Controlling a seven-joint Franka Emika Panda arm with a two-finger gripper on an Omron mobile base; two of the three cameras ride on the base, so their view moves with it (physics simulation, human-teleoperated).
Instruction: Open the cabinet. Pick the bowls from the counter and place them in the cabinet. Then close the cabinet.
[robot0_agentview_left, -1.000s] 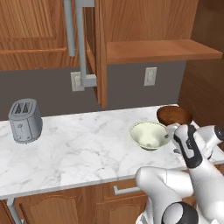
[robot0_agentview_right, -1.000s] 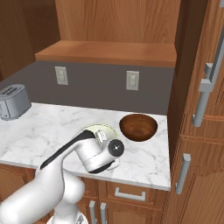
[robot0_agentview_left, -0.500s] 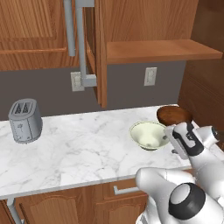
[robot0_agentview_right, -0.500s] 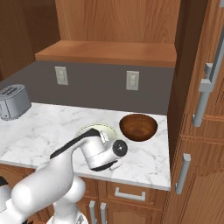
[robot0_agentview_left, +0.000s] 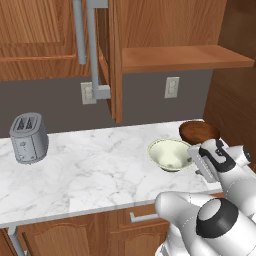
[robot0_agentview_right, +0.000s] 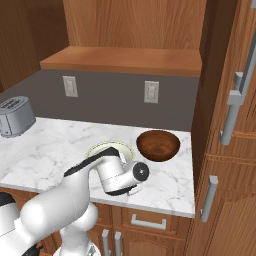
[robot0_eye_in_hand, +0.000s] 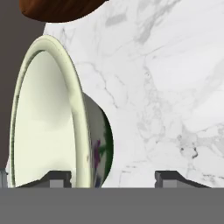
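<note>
Cabinet (robot0_agentview_left: 165, 30): doors swung open, shelf bare. Counter (robot0_agentview_left: 90, 170): both bowls carried near its right end. Cream bowl (robot0_eye_in_hand: 52, 118): rim straddled by the fingers (robot0_eye_in_hand: 59, 178), spread, not yet pinched. Brown bowl (robot0_agentview_right: 158, 145): set just beyond.

Two bowls sit on the counter (robot0_agentview_left: 90, 175): one cream bowl (robot0_agentview_left: 170, 154) and one brown bowl (robot0_agentview_left: 198, 131). There is one toaster (robot0_agentview_left: 29, 137). On the grey wall I count two outlet plates, one (robot0_agentview_left: 171, 87) under the shelf and another (robot0_agentview_left: 88, 93) further left. One open cabinet (robot0_agentview_left: 165, 35) has one wooden shelf (robot0_agentview_left: 185, 56) inside. One robot arm (robot0_agentview_right: 70, 200) reaches over.
</note>
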